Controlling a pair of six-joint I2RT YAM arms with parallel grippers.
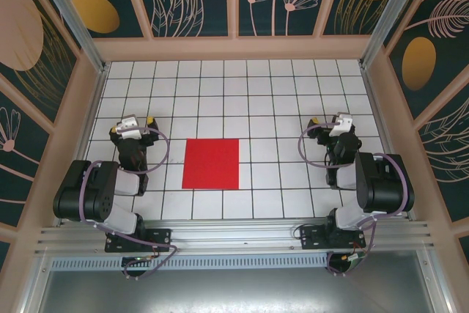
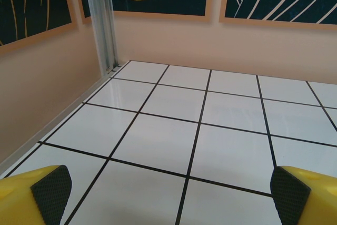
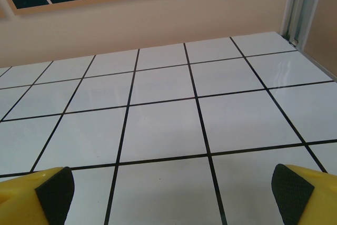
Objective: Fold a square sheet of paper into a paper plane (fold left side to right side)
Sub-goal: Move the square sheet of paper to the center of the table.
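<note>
The square sheet of bright red paper (image 1: 211,164) is plain; the white tabletop (image 1: 278,108) carries a thin black grid. Dark teal wall panels (image 1: 192,5) show peach leaves and orange ovals; yellow fingers (image 2: 21,197) bear black textured pads (image 2: 52,189).

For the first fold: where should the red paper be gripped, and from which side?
The red paper lies flat, so only an edge can be pinched. Probably take its left edge, coming low from the left with the left pincer.

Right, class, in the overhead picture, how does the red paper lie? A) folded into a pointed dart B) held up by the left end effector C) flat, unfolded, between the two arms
C: the red paper lies as a flat square on the table, with nothing holding it.
</note>
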